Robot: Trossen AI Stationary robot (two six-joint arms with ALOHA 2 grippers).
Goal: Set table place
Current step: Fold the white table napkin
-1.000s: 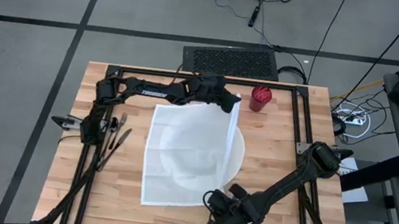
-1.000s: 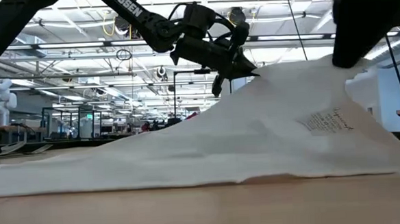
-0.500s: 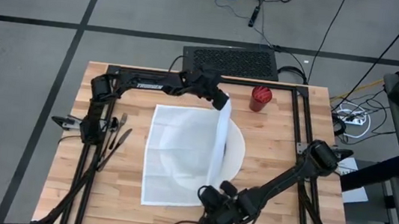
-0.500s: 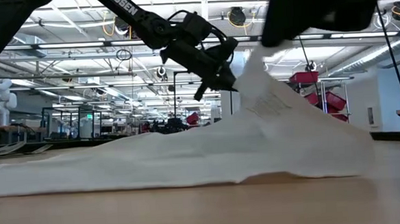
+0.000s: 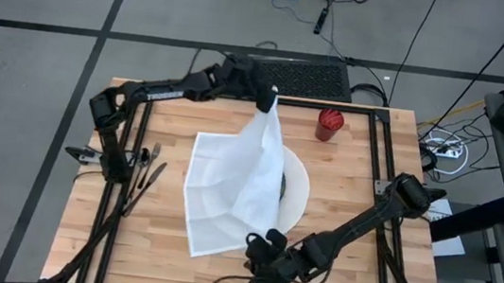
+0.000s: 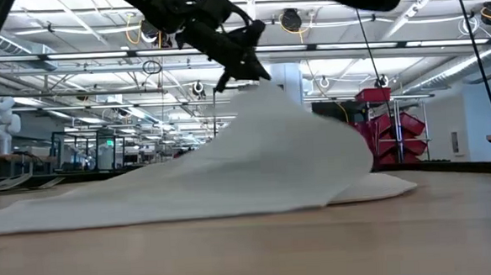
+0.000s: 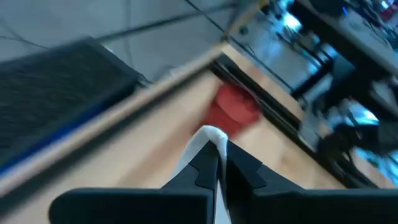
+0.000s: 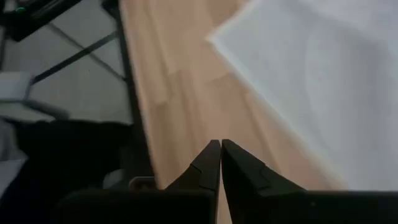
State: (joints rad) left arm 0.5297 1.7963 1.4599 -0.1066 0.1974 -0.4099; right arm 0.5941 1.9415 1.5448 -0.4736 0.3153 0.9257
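Light wooden planks make up the table [image 5: 350,196], which fills the middle of the high view inside a black tube frame [image 5: 377,146]. On its centre lies a white cloth [image 5: 228,186], the biggest thing on the wood. One corner of the cloth is lifted into a peak near the far edge, while the rest slopes down and spreads flat toward the near side. A round white plate [image 5: 298,190] sits under the cloth, with only its right rim showing past the fabric.

The left gripper [image 5: 269,94] is raised over the far edge of the table, its fingers pressed together and pinching the raised corner of the cloth; the left wrist view shows the white fabric caught between the two dark fingers [image 7: 205,167]. The right gripper [image 5: 254,256] is held well above the near edge of the table, just beside the cloth's near corner, its fingers pressed together on nothing.

A red cup [image 5: 329,125] stands near the far right corner, apart from the cloth. Some cutlery [image 5: 146,172] lies at the left edge.
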